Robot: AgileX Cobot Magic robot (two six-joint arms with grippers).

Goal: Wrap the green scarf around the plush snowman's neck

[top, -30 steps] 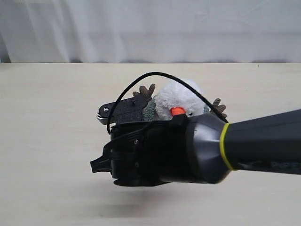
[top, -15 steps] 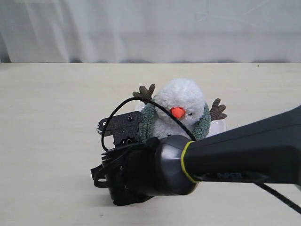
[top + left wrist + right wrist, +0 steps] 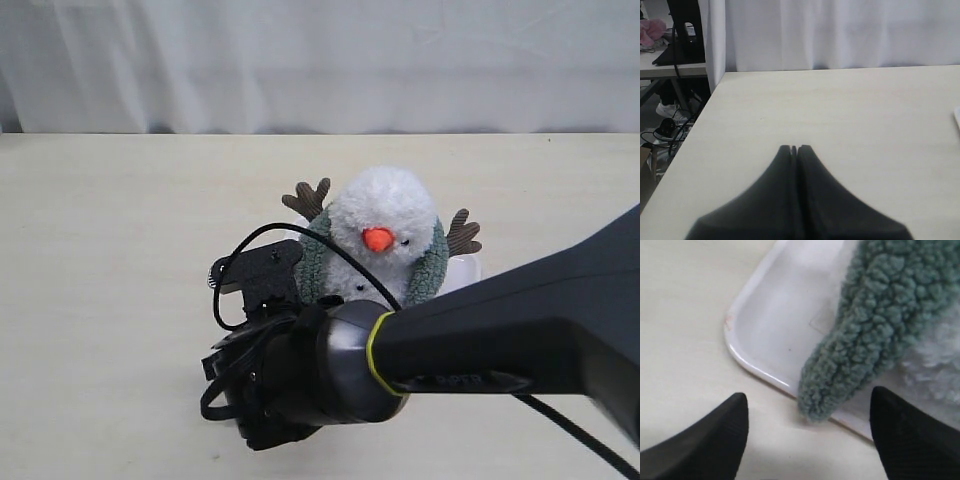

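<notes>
The plush snowman (image 3: pixel 385 215) sits upright mid-table, white and fluffy with an orange nose and brown twig arms. The green scarf (image 3: pixel 312 262) hangs down both sides of its head; the neck itself is hidden by fluff and by my arm. In the right wrist view one rounded scarf end (image 3: pixel 867 340) droops over the rim of a white tray (image 3: pixel 767 315), and my right gripper (image 3: pixel 807 432) stands open just short of it, with nothing between the fingers (image 3: pixel 722 432). In the exterior view that gripper is hidden behind its own wrist. My left gripper (image 3: pixel 795 148) is shut and empty over bare table.
The right arm's black wrist and cable (image 3: pixel 300 380) fill the near part of the exterior view in front of the snowman. A white curtain hangs behind the table. The left wrist view shows the table's side edge (image 3: pixel 700 112), with a floor, cables and another desk beyond.
My right arm has dropped lower and drawn back toward the near edge, uncovering the snowman's face and the scarf on both sides. The snowman has stayed in place.
</notes>
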